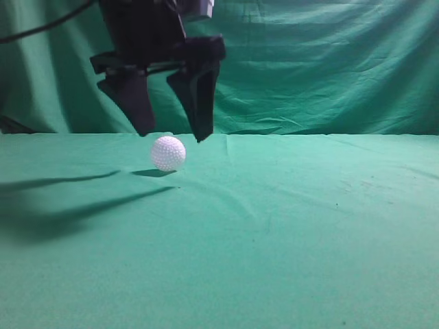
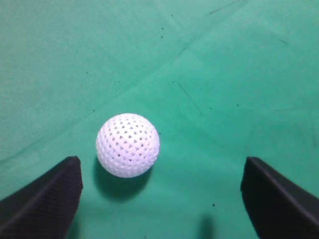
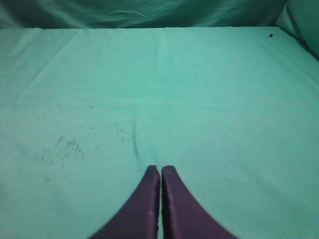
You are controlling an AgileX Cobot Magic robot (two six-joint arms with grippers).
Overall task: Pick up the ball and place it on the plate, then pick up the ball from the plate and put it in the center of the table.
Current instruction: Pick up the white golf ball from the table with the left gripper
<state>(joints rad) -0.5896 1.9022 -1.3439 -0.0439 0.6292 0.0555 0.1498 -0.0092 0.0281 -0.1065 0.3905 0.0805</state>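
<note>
**A:** Two black tools to account for, working from the left. What is the left black tool [image 1: 173, 133] doing?

**B:** It hangs above the small white dimpled ball [image 1: 168, 153] with its fingers spread wide and nothing between them. The ball rests on the green cloth-covered worktop [image 1: 288, 226], left of the middle in the exterior view, and the fingertips sit just above its top.

**A:** Is it centred?

**B:** Not by my reading. In the left wrist view the ball [image 2: 128, 145] lies much closer to the left finger [image 2: 45, 199] than to the right finger [image 2: 279, 196]. No plate shows in any view.

**A:** So what could go wrong?

**B:** If the tool drops as it stands, the near finger may clip the ball on the way down and send it rolling; a round ball on cloth rolls easily. If it closes off-centre, one finger would push the ball sideways before the other arrives, and it could squirt out.

**A:** And further right?

**B:** The right dark tool [image 3: 160, 172] has its fingers pressed together, holding nothing, over bare cloth. It is away from the ball, so I judge it no hazard.
</note>
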